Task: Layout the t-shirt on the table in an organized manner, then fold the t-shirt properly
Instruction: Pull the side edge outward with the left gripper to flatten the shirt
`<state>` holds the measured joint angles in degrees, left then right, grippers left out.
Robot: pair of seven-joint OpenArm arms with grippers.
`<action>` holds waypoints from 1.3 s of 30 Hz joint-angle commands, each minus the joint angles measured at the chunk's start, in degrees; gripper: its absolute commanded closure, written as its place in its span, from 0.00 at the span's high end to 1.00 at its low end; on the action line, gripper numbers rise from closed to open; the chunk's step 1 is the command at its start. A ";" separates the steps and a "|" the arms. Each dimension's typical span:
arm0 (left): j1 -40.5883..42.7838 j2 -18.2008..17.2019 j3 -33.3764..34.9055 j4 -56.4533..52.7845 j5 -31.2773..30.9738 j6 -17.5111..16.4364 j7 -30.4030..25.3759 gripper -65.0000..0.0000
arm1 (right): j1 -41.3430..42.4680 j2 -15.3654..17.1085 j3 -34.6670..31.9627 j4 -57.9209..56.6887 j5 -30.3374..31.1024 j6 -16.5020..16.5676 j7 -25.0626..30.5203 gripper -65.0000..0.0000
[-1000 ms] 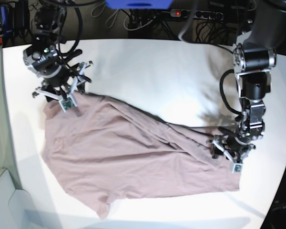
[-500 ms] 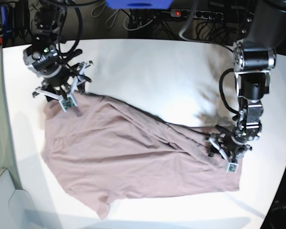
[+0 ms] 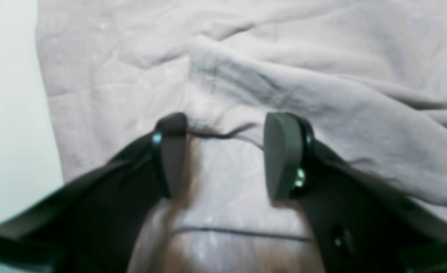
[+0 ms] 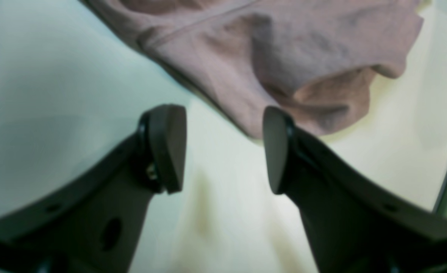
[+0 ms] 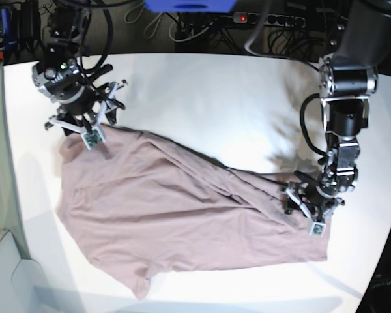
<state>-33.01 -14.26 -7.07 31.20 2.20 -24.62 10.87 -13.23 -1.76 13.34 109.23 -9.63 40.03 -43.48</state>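
The mauve-pink t-shirt (image 5: pixel 169 208) lies spread and creased across the white table (image 5: pixel 215 91), one end bunched into folds toward the right. My left gripper (image 5: pixel 300 205) sits low on that bunched right end. In the left wrist view it (image 3: pixel 227 151) is open, its pads (image 3: pixel 282 155) resting on the t-shirt (image 3: pixel 322 76) with a ridge of cloth just ahead. My right gripper (image 5: pixel 81 124) hovers at the shirt's far left corner. It (image 4: pixel 223 148) is open over bare table (image 4: pixel 57 76), and a curled edge of the t-shirt (image 4: pixel 284 57) lies just past its right finger.
Cables and a power strip (image 5: pixel 267 19) run behind the table's far edge. A pale box (image 5: pixel 6 274) sits off the front left corner. Bare tabletop stretches behind the shirt and along the right side (image 5: pixel 371 150).
The left gripper has slid a little left and back onto the bunched cloth. The right gripper has barely moved at the shirt's corner. Both stay open.
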 commanded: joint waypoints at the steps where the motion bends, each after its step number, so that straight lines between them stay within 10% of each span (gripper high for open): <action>1: -1.93 -0.46 -0.36 1.46 -1.01 0.14 -0.98 0.50 | 0.36 0.13 0.06 0.97 0.79 -0.03 1.07 0.50; 13: 0.71 0.06 -14.34 3.66 -14.72 0.14 8.77 0.50 | 0.79 0.05 -0.11 0.97 0.79 -0.03 1.07 0.50; 28: 3.70 2.44 -12.67 5.15 -4.53 -0.30 7.90 0.50 | 0.36 1.01 0.15 0.88 0.79 -0.03 1.07 0.50; 39: 9.32 -6.00 -13.11 4.80 -1.36 -0.48 0.69 0.50 | 0.36 3.65 0.24 -4.04 0.79 -0.03 1.24 0.50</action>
<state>-23.05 -19.59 -20.16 35.75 0.19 -25.63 9.98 -13.39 1.19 13.37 104.18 -9.08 40.05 -43.44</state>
